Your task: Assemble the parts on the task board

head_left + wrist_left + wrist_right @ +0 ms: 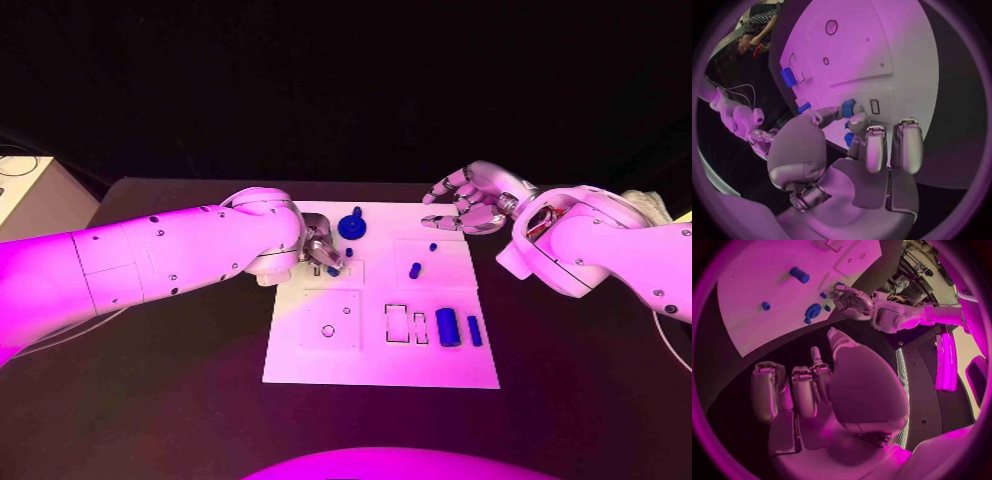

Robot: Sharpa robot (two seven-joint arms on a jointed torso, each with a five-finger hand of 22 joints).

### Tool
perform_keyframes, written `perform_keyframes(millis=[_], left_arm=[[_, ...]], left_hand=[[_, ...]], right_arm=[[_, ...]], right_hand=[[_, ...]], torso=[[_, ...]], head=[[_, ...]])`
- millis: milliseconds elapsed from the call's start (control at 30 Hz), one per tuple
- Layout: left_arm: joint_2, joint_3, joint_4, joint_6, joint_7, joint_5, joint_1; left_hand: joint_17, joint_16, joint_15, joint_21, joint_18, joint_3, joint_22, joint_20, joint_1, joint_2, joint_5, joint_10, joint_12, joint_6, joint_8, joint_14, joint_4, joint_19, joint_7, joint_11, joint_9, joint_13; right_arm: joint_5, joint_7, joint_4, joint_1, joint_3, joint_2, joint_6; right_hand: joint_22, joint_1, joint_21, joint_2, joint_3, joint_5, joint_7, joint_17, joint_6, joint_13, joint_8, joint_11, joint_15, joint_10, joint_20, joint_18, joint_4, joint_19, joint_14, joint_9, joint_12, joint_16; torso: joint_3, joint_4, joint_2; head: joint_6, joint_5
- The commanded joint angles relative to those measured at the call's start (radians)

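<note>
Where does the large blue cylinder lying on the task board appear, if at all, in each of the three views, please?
Head view: the large blue cylinder lies near the task board's front right, beside a slimmer blue part.
Left wrist view: it lies at the board's edge, beyond the left hand.
Right wrist view: it is out of view, past the top edge.
Shared landmark: the rectangular slots next to it.
</note>
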Motion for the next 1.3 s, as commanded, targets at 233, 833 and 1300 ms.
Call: perform_keyframes(millis=[233, 833, 1300], left_arm=[[0.004, -0.005, -0.003, 0.036, -0.009, 0.005, -0.007], [-0.005, -0.005, 0.009, -0.026, -0.005, 0.002, -0.007], [-0.027, -0.005, 0.044, -0.119, 0.011, -0.030, -0.013]], left_hand=[[0.263, 0.006, -0.006, 0.004, -0.006, 0.021, 0.050, -0.002, -0.010, 0.010, -0.004, 0.004, 0.004, 0.045, -0.006, 0.106, -0.035, 0.005, -0.034, -0.002, 0.012, 0.001], [0.263, 0.006, -0.008, 0.004, -0.006, 0.052, 0.051, -0.005, 0.054, 0.062, 0.003, -0.001, -0.003, 0.039, -0.013, 0.106, -0.066, 0.007, -0.031, -0.003, 0.019, -0.005], [0.263, 0.006, -0.007, 0.004, -0.007, 0.058, 0.054, -0.005, 0.060, 0.065, 0.003, 0.000, -0.002, 0.040, -0.012, 0.106, -0.071, 0.009, -0.031, -0.002, 0.020, -0.003]], right_arm=[[-0.007, 0.005, 0.004, -0.001, 0.000, -0.002, 0.010], [-0.007, 0.006, 0.007, -0.001, 0.000, -0.005, 0.008], [-0.007, 0.007, 0.009, -0.001, 0.000, -0.010, 0.007]], right_hand=[[0.162, -0.011, -0.005, -0.001, 0.006, 0.003, 0.000, 0.217, -0.004, 0.137, 0.001, 0.000, -0.004, -0.009, -0.002, 0.015, 0.002, 0.030, 0.091, -0.002, -0.006, -0.006], [0.162, -0.014, -0.006, -0.002, 0.008, 0.004, 0.000, 0.217, -0.005, 0.137, 0.002, 0.000, -0.004, -0.009, -0.002, 0.015, 0.002, 0.030, 0.091, -0.002, -0.006, -0.007], [0.162, -0.014, -0.006, -0.002, 0.008, 0.004, 0.000, 0.217, -0.005, 0.137, 0.002, 0.000, -0.004, -0.009, -0.002, 0.015, 0.002, 0.030, 0.091, -0.002, -0.006, -0.007]], torso=[[0.0000, -0.0001, 0.001], [-0.0009, -0.0001, 0.001], [-0.0006, 0.0019, 0.000]], head=[[0.002, -0.001], [0.000, -0.006], [-0.006, -0.006]])
